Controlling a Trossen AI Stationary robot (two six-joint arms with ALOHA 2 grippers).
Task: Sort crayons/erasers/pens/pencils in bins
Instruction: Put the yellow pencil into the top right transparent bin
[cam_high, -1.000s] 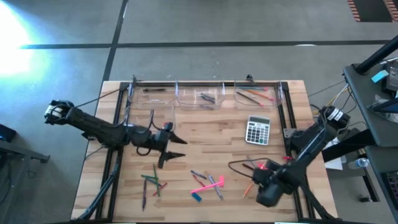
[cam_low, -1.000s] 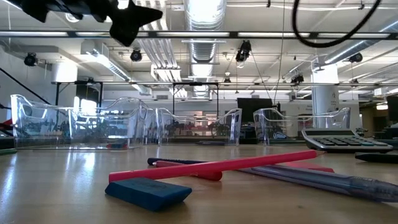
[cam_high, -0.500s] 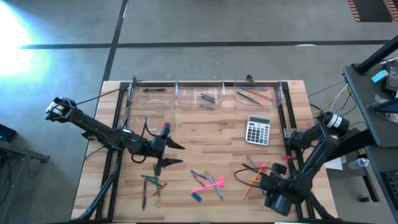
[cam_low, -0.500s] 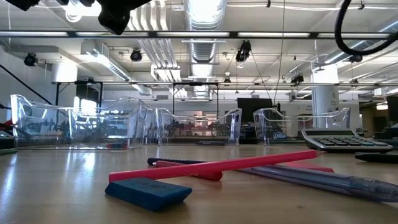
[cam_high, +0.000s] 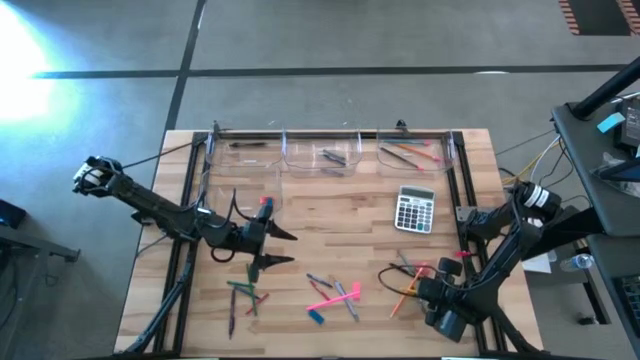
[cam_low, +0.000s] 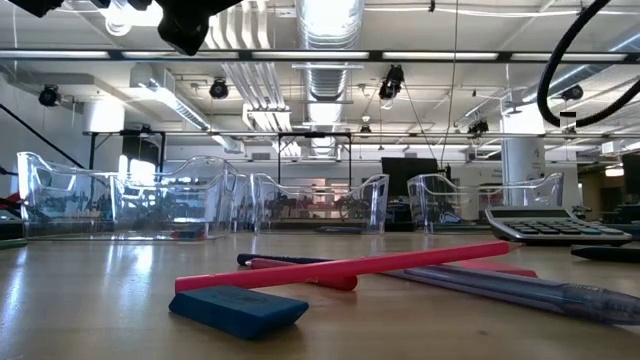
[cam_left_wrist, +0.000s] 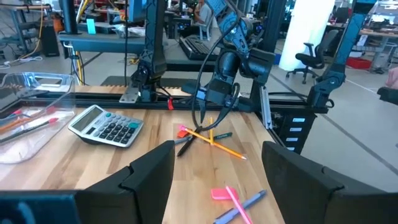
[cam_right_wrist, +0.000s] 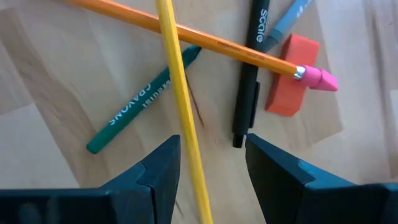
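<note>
Currently the left tool (cam_high: 275, 248) is hovering with fingers apart over the table's left-centre, well away from the work. Further right, the right tool (cam_high: 432, 295) is hanging near the front right corner, fingers apart and empty, directly above a yellow pencil (cam_right_wrist: 180, 106) whose long axis is running lengthwise through the gap, crossing an orange pencil (cam_right_wrist: 205, 40).

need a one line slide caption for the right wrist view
Right gripper open just above a yellow pencil, beside a teal crayon, black pen and orange eraser.
</note>
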